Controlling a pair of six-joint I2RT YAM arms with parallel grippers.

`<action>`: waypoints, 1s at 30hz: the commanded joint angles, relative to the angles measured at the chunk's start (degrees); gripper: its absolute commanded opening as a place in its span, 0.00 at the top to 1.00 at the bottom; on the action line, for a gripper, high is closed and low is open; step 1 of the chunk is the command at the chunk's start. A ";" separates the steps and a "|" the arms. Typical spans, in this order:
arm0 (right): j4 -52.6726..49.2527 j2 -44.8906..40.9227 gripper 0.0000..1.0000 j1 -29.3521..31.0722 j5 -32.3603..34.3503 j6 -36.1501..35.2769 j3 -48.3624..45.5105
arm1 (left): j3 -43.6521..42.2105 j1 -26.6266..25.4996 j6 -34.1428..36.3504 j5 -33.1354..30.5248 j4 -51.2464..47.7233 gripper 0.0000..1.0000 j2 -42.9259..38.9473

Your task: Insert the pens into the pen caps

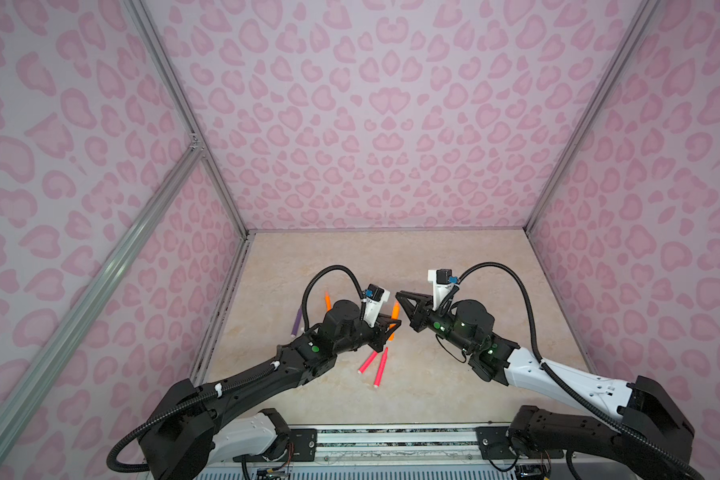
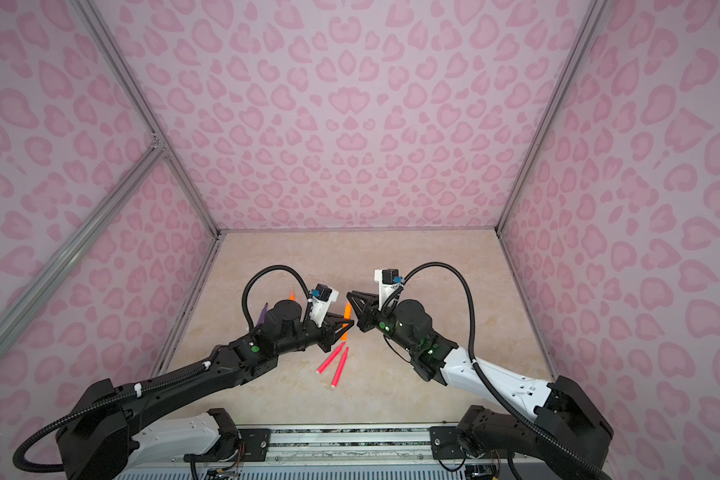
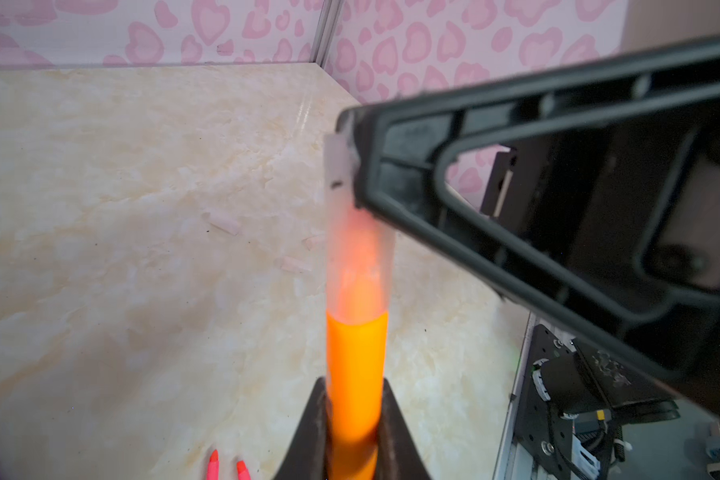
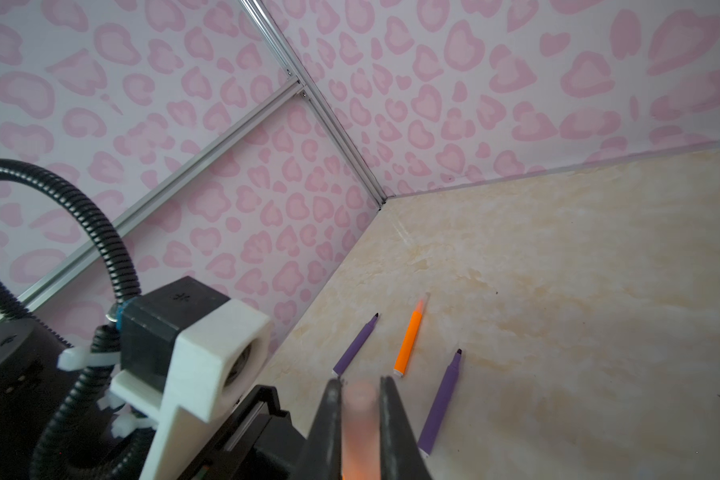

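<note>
Walls: pink heart-print panels on three sides, metal framing at the corners.
Tabletop [image 1: 391, 257]: beige marbled sheet, mostly bare toward the back.
Left gripper [image 1: 396, 325]: clamped on the barrel of a slim orange marker pen [image 3: 356, 365], tapered tip aimed away from the wrist.
Right gripper [image 4: 360, 390]: pinched shut on a short clear plastic cap [image 3: 352, 249], reaching in from the opposite side, tips almost meeting the left gripper mid-table.
Axis: slim orange marker pen and short clear plastic cap on one line, tip already inside the mouth (orange glow through the plastic), probably not fully seated; judged to need a straight push along the pen's length, either arm equally near.
Obstruction: none between the two.
Spare pens: second orange marker pen [image 4: 409, 338], tip looking sheathed, lying between a purple marker pen [image 4: 356, 344] and another purple marker pen [image 4: 441, 401]; pink-red marker pen [image 1: 368, 362] beside another pink-red marker pen [image 1: 381, 370], on the table near the grippers.
Loose clear cap [image 3: 223, 222]: flat on the table, two fainter ones nearby.
</note>
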 commanded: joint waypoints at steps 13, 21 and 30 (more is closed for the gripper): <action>-0.40 -3.75 0.78 -1.64 -5.98 -0.25 -2.04 | 1.29 0.40 -0.02 0.35 7.82 0.96 0.38; -5.91 -1.29 0.51 -1.96 -3.67 -0.50 4.33 | 2.82 -1.23 1.55 -0.86 6.25 0.96 2.51; -7.85 1.60 0.69 -3.30 -1.64 0.98 7.63 | 3.11 -2.10 2.45 -2.11 5.48 0.97 2.13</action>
